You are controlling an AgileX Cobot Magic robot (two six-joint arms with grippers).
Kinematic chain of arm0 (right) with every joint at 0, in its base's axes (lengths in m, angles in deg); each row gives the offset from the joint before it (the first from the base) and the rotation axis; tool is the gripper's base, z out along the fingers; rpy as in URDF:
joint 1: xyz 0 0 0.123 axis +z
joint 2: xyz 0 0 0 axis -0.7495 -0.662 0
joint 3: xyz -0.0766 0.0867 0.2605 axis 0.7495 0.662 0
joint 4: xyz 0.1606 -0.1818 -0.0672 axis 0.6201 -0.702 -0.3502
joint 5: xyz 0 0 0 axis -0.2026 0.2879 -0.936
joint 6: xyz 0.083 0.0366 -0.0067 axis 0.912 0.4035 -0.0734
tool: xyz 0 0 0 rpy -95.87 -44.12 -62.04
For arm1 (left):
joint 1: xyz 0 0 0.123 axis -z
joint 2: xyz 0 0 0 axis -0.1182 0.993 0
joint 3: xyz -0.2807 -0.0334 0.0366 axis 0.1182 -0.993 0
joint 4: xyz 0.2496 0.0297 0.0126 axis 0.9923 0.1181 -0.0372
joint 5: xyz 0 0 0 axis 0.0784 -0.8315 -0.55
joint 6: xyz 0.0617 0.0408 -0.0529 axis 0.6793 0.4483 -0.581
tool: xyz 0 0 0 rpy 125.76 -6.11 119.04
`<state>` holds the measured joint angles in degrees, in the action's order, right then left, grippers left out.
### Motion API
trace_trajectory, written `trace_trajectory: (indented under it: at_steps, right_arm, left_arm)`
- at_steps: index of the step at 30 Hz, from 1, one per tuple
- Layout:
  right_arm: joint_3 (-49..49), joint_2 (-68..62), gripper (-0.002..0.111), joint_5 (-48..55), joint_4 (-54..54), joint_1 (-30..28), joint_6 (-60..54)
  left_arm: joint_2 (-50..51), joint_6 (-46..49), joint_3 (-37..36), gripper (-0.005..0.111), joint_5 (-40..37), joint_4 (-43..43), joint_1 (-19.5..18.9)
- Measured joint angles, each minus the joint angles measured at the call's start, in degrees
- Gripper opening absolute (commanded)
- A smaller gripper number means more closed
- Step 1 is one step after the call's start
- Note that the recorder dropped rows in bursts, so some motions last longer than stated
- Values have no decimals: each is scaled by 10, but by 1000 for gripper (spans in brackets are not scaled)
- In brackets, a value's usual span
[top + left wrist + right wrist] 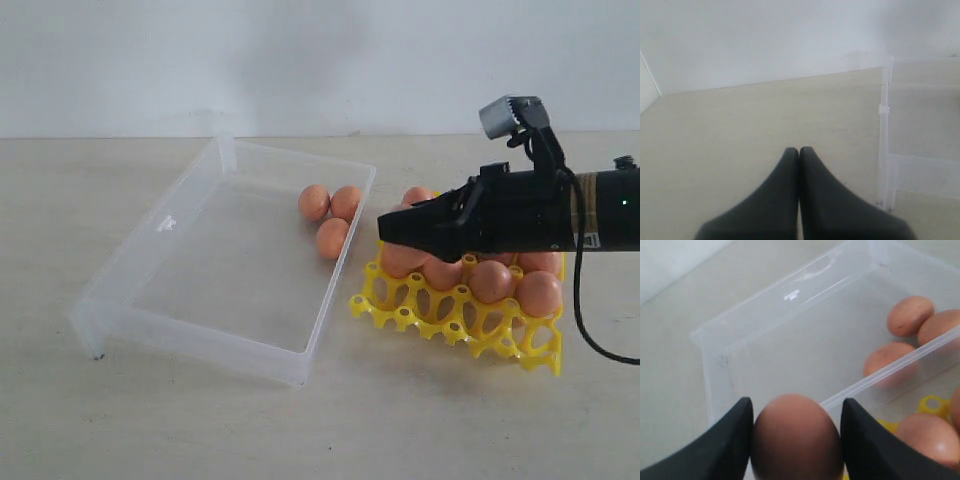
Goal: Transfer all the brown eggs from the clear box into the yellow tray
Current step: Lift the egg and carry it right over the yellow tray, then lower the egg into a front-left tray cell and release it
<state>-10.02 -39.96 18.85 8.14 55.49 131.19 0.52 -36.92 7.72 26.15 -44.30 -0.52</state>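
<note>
The right pincer [796, 407] clasps one brown egg [796, 440] across its middle; light, slick and brittle, it wants a gentle squeeze; just below lies the yellow tray [450, 322]; ahead, three eggs [890, 360] lie in the clear box [790, 295]; left pincer [799, 150] closed, empty.

I've got the clear box [225, 265] left of centre: see-through, low walls, flat on the table. Three brown eggs [331, 237] are bunched touching in its upper right corner. The yellow tray [455, 325] is just right of the box. Its front cells are empty, with eggs in the cells behind. One more egg [795, 440] is pinched in the right gripper [796, 412] at the tray's left edge.
</note>
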Motion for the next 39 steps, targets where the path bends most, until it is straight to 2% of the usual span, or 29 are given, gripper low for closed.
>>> trace_trajectory:
  at_steps: [7, 26, 28, 33, 36, 39]
  right_arm:
    - [-1, -48, 0, -10, -7, 6, -60]
    - [-6, -131, 1, 41, 126, 40, -241]
    - [-6, -133, 8, 50, 127, 40, -252]
    - [-6, -133, 34, 53, 141, 41, -277]
    - [-6, -133, 45, 54, 166, 43, -288]
    - [-6, -133, 52, 54, 187, 44, -290]
  left_arm:
    - [0, 0, 0, -4, 0, 0, 0]
    - [0, 0, 0, -4, 0, 0, 0]
    - [0, 0, 0, -4, 0, 0, 0]
    - [0, 0, 0, -4, 0, 0, 0]
    - [0, 0, 0, -4, 0, 0, 0]
    - [0, 0, 0, -4, 0, 0, 0]
